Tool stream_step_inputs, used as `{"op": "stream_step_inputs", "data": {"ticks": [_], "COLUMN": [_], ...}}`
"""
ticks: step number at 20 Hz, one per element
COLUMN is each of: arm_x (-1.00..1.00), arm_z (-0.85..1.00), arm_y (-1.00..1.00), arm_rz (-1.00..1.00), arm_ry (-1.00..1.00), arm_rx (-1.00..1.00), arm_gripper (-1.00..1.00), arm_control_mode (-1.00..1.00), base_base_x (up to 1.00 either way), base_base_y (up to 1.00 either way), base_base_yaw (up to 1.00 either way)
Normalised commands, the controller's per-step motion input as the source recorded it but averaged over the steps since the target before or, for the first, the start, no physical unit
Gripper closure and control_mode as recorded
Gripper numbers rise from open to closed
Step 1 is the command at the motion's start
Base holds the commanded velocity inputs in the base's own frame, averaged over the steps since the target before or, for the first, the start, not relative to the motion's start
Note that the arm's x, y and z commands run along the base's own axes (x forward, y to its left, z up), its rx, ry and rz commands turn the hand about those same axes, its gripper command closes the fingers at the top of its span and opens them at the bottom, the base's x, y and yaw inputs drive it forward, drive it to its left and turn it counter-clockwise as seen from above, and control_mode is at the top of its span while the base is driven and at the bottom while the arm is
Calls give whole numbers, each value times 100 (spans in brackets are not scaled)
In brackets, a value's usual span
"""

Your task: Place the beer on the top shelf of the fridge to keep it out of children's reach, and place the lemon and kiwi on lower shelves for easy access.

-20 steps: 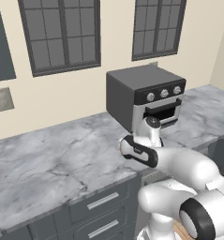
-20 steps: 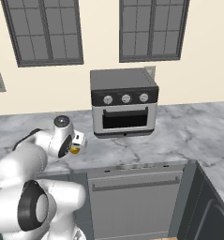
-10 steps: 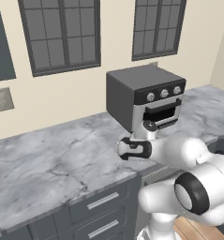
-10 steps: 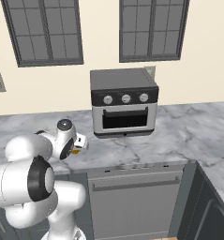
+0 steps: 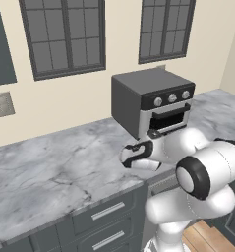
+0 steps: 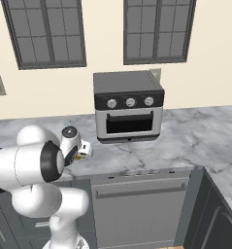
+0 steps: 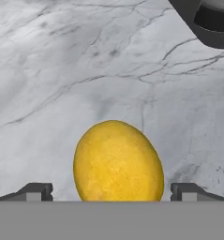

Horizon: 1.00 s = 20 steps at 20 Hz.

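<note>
1. A simulated kitchen has a grey marble worktop [image 5: 55,172] running under two dark-framed windows, with a grey toaster oven [image 5: 151,101] standing towards its back edge.
2. The white robot arm [image 6: 35,165] folds low over the front edge of the worktop, just in front of the toaster oven.
3. In the hand view, the lemon [image 7: 117,161] lies on the bare marble, a yellow-orange oval between the two dark fingertips [image 7: 36,191].
4. The gripper [image 7: 111,192] is spread wide, one tip on each side of the lemon with clear gaps; it touches nothing and holds nothing.
5. In the right base view, a small patch of yellow at the hand [image 6: 78,154] marks the lemon near the front edge.
6. The fridge, beer and kiwi are not seen from here.
7. Judged stage: the hand is lined up to grasp the lemon, and the grasp has not begun.
8. Risks: the lemon is round and smooth, so closing off-centre could squeeze it out sideways and send it rolling towards the front edge.
9. Closing too high on the curve could let it slip during the lift.
10. The toaster oven sits close, so a wide swing could strike it.
</note>
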Motion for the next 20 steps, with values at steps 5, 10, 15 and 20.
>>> {"op": "stream_step_inputs", "data": {"ticks": [5,10,15,20], "arm_x": [17,14,4,-7], "arm_z": [-16,-19,-25,-19], "arm_y": [0,0,0,-1], "arm_rz": [0,0,0,0], "arm_ry": [0,0,0,5], "arm_rx": [0,0,0,0], "arm_gripper": [-100,100,100,100], "arm_control_mode": [-100,-100,-100,-100], "base_base_x": [0,0,0,0], "base_base_y": [0,0,0,0], "base_base_yaw": [0,0,0,0]}}
